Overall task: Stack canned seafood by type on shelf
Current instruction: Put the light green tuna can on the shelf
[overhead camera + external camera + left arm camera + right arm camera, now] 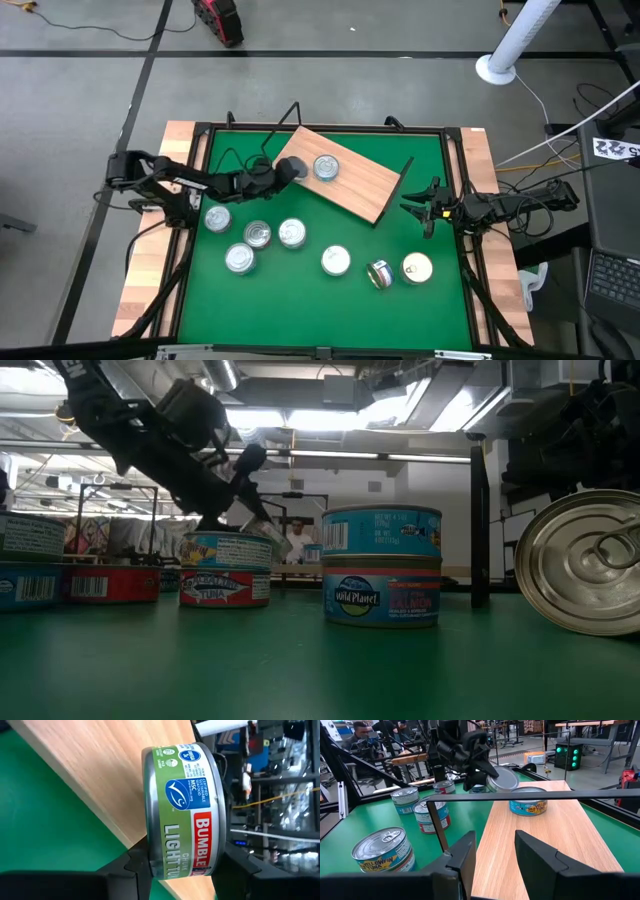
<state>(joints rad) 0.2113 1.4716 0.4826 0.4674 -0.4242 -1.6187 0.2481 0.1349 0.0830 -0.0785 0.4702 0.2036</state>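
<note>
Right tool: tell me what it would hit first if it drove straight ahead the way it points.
Probably the thin black wire support at the near end of the shelf, which crosses its path. Past that lies the bare board, then the tin standing on it. The right tool is empty; depth is uncertain.

Looking straight down from above: whole green-topped desk (330,290), both arms, slanted light-brown wooden shelf (345,185). Set at desk-top height, facing level across the mat into the room — tins very near. Mounted on the left wrist, pressed close to a green-labelled round tin (182,812) over the shelf edge. Mounted on the right wrist, facing along the same shelf toward the left arm — shared with the overhead.
</note>
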